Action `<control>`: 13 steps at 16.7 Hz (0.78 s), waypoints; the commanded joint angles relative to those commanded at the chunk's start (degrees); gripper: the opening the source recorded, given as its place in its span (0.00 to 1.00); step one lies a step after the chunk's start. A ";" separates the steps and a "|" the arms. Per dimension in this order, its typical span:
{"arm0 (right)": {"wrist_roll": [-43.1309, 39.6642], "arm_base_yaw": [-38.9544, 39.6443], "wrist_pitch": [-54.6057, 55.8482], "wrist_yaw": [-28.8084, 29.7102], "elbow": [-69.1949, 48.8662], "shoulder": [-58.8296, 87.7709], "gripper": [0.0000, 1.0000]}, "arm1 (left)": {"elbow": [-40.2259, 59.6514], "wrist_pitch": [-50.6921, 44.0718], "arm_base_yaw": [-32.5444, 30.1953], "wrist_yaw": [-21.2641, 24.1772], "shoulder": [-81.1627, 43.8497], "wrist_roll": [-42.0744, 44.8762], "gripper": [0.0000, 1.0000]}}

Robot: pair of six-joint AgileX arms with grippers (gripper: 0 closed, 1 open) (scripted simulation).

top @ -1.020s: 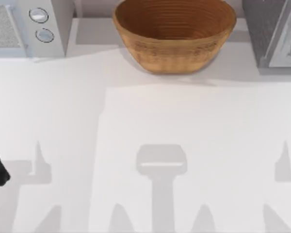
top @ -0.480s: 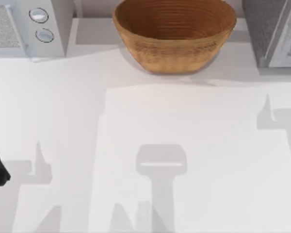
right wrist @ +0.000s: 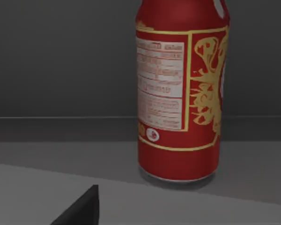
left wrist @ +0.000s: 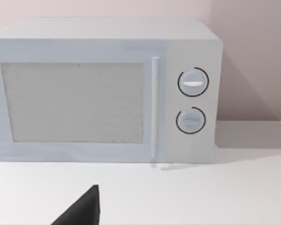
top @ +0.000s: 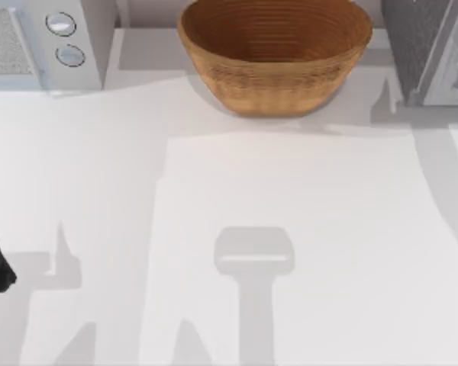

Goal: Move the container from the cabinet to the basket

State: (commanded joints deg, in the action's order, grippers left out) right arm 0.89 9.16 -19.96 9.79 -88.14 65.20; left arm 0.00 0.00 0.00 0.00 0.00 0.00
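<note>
The container (right wrist: 180,93) stands upright on the dark cabinet shelf (right wrist: 61,150) in the right wrist view, top cut off. The basket (top: 275,53) sits at the worktop's (top: 214,198) far edge. Either arm's jaws: cannot tell.

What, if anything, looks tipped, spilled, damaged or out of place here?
Nothing stands out. The container stands upright on the dark cabinet shelf, undented. The basket sits upright at the table's far edge, nothing in it. The microwave is closed and square to the wall. No spills on the table.
</note>
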 joint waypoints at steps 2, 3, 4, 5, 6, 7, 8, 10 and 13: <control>0.02 0.70 -1.85 0.73 -6.14 5.36 1.00 | 0.00 0.00 0.00 0.00 0.00 0.00 1.00; 0.02 0.97 -2.62 1.02 -8.35 7.45 1.00 | 0.00 0.00 0.00 0.00 0.00 0.00 1.00; 0.02 1.19 -3.25 1.24 -9.98 9.08 1.00 | 0.00 0.00 0.00 0.00 0.00 0.00 1.00; 0.01 1.33 -3.70 1.40 -11.06 10.20 1.00 | 0.00 0.00 0.00 0.00 0.00 0.00 1.00; 0.01 1.41 -3.93 1.48 -11.61 10.78 1.00 | 0.00 0.00 0.00 0.00 0.00 0.00 1.00; 0.01 1.42 -3.96 1.48 -11.67 10.84 1.00 | 0.00 0.00 0.00 0.00 0.00 0.00 1.00; 0.01 1.42 -3.96 1.48 -11.67 10.84 1.00 | 0.00 0.00 0.00 0.00 0.00 0.00 1.00; 0.01 1.19 -3.85 1.43 -11.45 10.69 1.00 | 0.00 0.00 0.00 0.00 0.00 0.00 1.00; -0.06 0.61 -3.01 1.04 -12.25 12.40 1.00 | 0.00 0.00 0.00 0.00 0.00 0.00 1.00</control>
State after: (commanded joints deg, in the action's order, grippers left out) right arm 0.84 9.78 -22.97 10.82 -100.38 77.60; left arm 0.00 0.00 0.00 0.00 0.00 0.00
